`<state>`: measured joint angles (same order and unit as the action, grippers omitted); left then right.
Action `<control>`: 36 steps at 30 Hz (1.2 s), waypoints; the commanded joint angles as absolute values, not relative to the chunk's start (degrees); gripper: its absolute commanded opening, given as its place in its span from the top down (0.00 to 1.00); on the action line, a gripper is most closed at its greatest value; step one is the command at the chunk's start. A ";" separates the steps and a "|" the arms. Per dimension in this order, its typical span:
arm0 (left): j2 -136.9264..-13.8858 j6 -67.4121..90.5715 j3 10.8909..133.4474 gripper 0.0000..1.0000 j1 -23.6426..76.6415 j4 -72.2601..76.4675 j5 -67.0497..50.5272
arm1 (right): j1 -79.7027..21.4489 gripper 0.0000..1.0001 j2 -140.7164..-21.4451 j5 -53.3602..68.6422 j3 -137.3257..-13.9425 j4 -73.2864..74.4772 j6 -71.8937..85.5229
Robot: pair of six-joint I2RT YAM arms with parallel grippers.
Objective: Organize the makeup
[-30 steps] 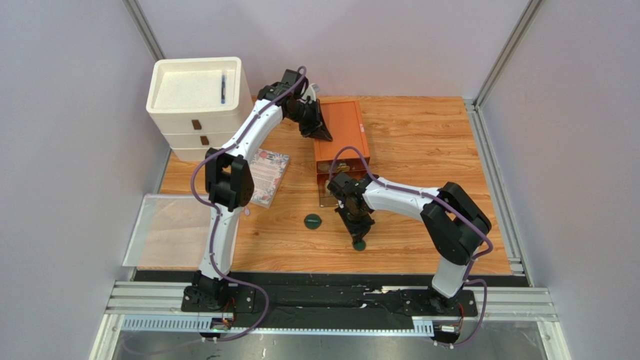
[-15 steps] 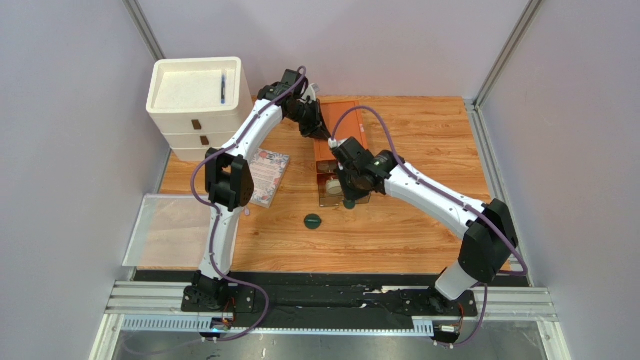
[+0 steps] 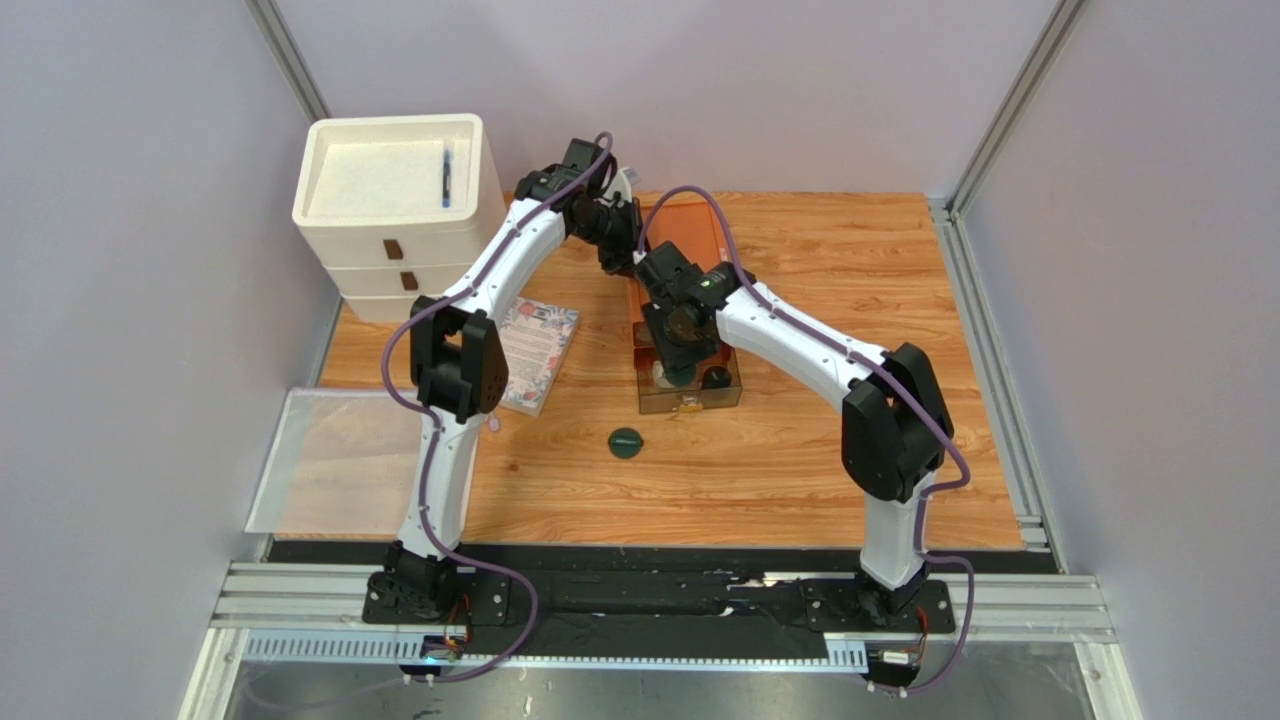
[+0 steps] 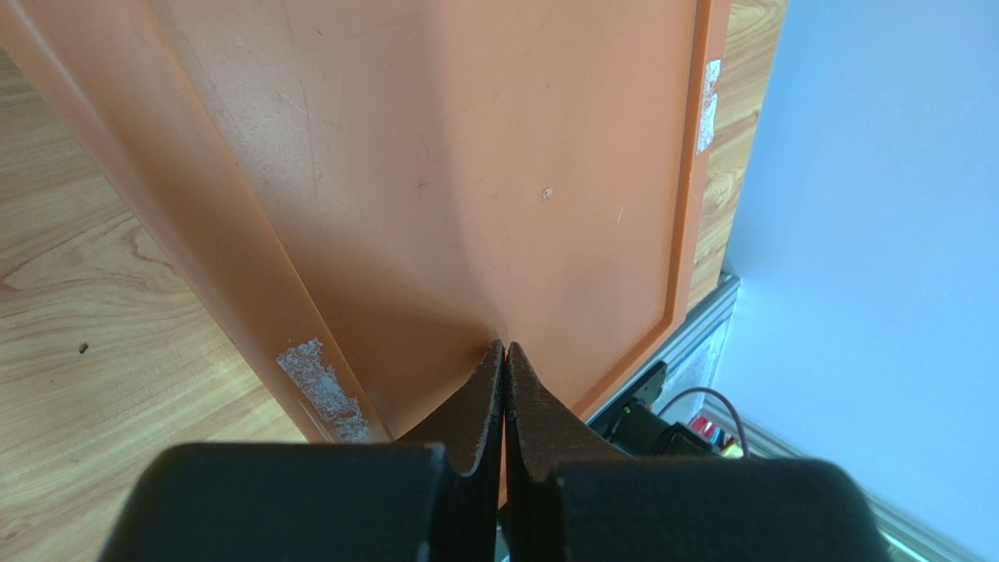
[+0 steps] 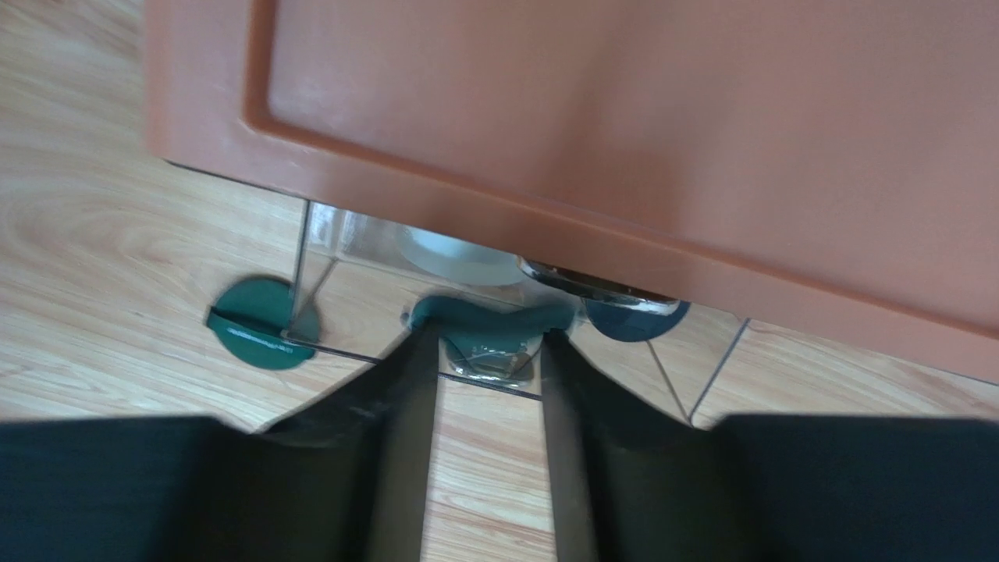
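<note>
The left gripper [image 4: 504, 351] is pinched fully shut, its matte black tips resting on the smooth, scuffed orange-brown plastic drawer box [image 4: 469, 176]. One dark green round compact [image 3: 625, 441] lies flat on the wood-grain table [image 3: 842, 270], near the box's front. The right gripper [image 5: 490, 357] stands narrowly parted over the clear plastic drawer [image 3: 657, 393] — a second dark green round compact [image 5: 493, 314] sits at its fingertips, contact unclear.

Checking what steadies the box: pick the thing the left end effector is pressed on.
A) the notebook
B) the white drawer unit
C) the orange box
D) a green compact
C: the left end effector is shut, with its tips down on the flat top of the orange box.
</note>
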<state>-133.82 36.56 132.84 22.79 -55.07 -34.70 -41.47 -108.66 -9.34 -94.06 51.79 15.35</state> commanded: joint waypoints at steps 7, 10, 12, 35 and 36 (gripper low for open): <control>-132.19 35.07 133.94 1.00 22.41 -56.43 -34.10 | -41.57 0.34 -103.28 -10.90 -93.96 50.63 12.66; -132.19 35.07 134.03 1.00 22.41 -56.43 -34.28 | -41.83 0.33 -100.73 -5.39 -91.85 48.18 11.34; -132.27 35.07 134.21 1.00 22.50 -56.43 -34.28 | -42.53 0.33 -98.88 -1.25 -89.23 46.42 9.59; -131.13 33.49 133.68 1.00 22.15 -58.62 -35.24 | -56.43 0.38 -114.16 1.86 -86.83 41.05 6.94; -131.13 33.49 133.68 1.00 22.15 -58.62 -35.24 | -56.43 0.38 -114.52 0.54 -87.71 41.39 7.12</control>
